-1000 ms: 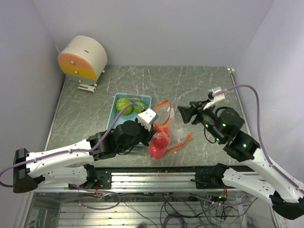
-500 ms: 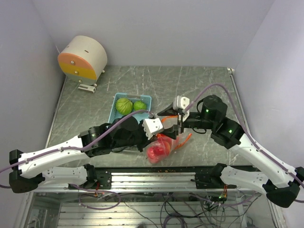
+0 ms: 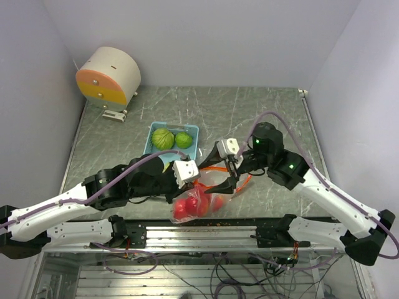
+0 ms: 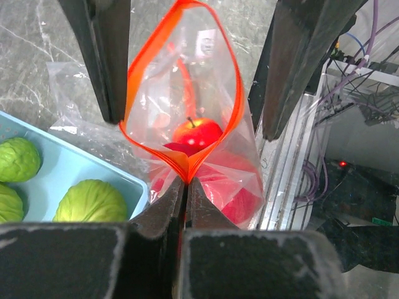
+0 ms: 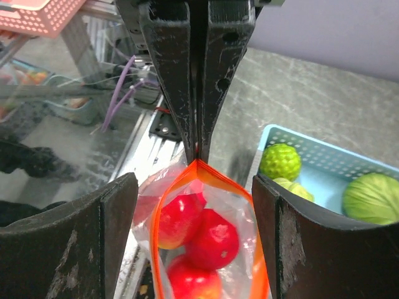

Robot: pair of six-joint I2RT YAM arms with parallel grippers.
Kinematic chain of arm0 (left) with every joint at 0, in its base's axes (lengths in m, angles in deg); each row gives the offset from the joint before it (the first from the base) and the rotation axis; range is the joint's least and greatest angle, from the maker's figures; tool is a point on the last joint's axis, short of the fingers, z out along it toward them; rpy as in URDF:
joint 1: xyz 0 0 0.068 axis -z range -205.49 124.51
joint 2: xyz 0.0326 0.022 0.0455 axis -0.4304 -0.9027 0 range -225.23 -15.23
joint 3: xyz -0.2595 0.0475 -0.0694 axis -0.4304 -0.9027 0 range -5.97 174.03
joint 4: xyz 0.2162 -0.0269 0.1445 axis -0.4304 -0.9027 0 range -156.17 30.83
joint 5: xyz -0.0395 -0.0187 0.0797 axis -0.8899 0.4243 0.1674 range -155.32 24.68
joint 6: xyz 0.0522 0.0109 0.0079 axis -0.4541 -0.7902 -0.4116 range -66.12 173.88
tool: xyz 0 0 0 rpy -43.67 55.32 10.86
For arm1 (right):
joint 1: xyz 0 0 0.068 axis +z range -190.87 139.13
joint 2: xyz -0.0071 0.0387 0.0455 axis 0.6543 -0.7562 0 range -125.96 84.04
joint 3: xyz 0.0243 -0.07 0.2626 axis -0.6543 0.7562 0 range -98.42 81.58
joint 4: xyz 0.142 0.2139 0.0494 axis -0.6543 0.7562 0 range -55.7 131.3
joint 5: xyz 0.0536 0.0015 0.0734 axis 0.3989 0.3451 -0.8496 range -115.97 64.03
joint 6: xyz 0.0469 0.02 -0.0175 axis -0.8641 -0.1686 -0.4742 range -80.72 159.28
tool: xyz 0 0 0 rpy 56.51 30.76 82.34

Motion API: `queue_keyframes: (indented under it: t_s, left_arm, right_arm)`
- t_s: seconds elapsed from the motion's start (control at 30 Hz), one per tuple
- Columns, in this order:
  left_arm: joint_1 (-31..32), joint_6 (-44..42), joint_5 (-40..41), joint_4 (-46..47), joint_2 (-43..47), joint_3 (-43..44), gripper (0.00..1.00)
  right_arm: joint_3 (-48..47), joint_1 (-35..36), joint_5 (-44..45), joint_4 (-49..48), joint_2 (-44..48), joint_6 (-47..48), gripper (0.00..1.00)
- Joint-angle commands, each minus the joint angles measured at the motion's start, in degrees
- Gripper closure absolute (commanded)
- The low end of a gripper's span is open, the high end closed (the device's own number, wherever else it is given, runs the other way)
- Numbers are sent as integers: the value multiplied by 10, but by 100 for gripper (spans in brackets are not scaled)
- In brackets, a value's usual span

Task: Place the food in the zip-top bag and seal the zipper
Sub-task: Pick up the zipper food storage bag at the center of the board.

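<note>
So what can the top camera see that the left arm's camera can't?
Only the top view: the round white-and-orange drum and the table all the way to its far edge. Only the left wrist view: the left end effector pinching the bag's orange zipper up close, and the stem on one apple. Both: the bag with red apples inside, and green pieces in the blue tray.

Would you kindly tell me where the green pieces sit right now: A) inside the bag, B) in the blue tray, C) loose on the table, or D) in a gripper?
B: the green pieces lie in the blue tray, while only red apples show inside the bag.
</note>
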Motion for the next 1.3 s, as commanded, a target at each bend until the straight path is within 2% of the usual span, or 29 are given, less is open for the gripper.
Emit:
queue_keyframes:
  t_s: [0.0,0.13,0.27,0.43,0.5,0.53,0.63,0.67,0.8,0.83,0.97,1.0,1.1,1.27]
  left_arm:
    - [1,-10,10,-5,-1,33,93]
    - [1,-17,4,-18,-9,47,93]
    - [1,-26,-3,-24,-20,60,93]
    - [1,-35,-1,-35,-32,75,93]
    - [1,-38,1,-38,-36,81,93]
    - [1,-40,2,-40,-37,84,93]
    - [1,-45,5,-45,-40,94,93]
    - [1,-46,7,-46,-40,96,93]
    - [1,-43,34,-49,-32,102,91]
    - [1,-42,41,-47,-26,101,80]
    - [1,-42,54,-26,25,78,7]
    - [1,-42,54,-19,43,71,0]
    - [1,-43,60,4,93,47,1]
    - [1,-50,60,44,141,2,3]
  right_arm:
    - [14,3,-46,-46,-24,-50,27]
    - [37,4,-7,-89,-34,-91,27]
    - [37,5,-10,-73,-57,-85,28]
    - [37,9,-13,-46,-69,-78,38]
    - [59,11,-20,-42,-68,-80,46]
    - [61,12,-24,-37,-68,-80,56]
    - [68,13,-20,-30,-64,-84,97]
    - [72,13,-14,-33,-61,-88,100]
    - [74,13,26,-52,-41,-116,100]
    - [73,14,42,-58,-36,-126,100]
    - [70,13,93,-94,-7,-172,100]
    - [69,13,101,-104,1,-185,100]
    - [64,13,137,-131,15,-228,100]
    - [54,13,110,-166,15,-274,100]
